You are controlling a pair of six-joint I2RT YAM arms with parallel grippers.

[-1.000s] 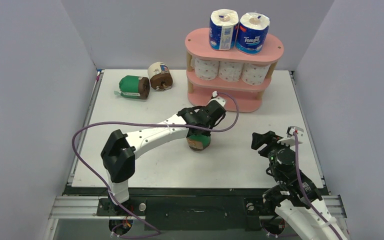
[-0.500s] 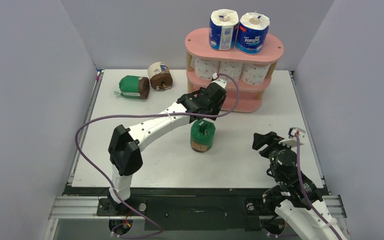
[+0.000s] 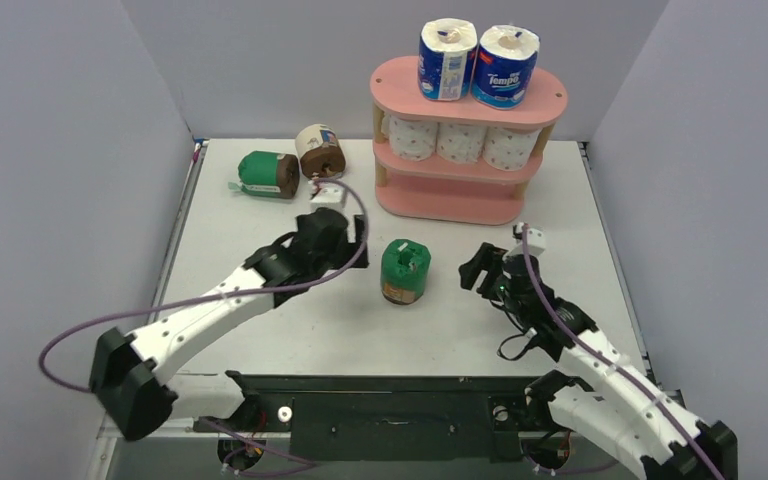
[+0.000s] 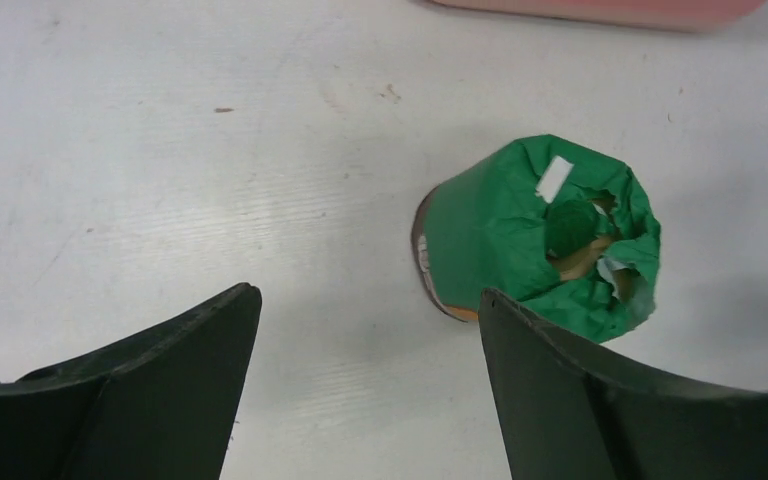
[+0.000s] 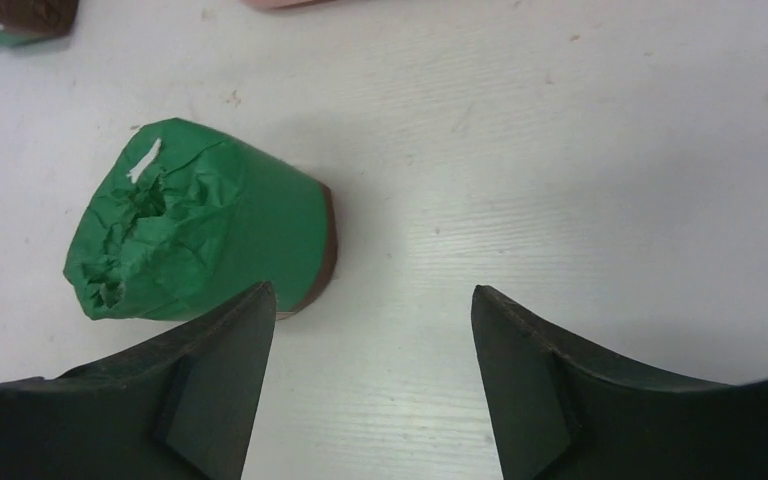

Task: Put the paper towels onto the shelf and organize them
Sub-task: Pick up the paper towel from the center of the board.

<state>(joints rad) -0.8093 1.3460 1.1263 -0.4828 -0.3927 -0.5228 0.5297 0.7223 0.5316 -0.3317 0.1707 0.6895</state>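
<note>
A green-wrapped paper towel roll (image 3: 405, 271) stands upright on the table in front of the pink shelf (image 3: 550, 100). My left gripper (image 3: 348, 238) is just left of it, open and empty; in the left wrist view the roll (image 4: 535, 235) lies beyond the right fingertip of the gripper (image 4: 365, 295). My right gripper (image 3: 480, 270) is open just right of the roll. The right wrist view shows the roll (image 5: 200, 235) ahead of the left fingertip of that gripper (image 5: 372, 290). Two blue-white rolls (image 3: 447, 58) stand on the top board. Three white rolls (image 3: 460, 142) fill the middle board.
A second green-wrapped roll (image 3: 268, 172) and a cream-wrapped brown roll (image 3: 319, 151) lie on their sides at the back left of the table. The shelf's bottom board (image 3: 450, 205) has nothing on it. Grey walls close in both sides.
My left gripper opened, let go of the green roll, left it standing upright and drew back to the left. My right arm reached forward towards the roll from the right.
</note>
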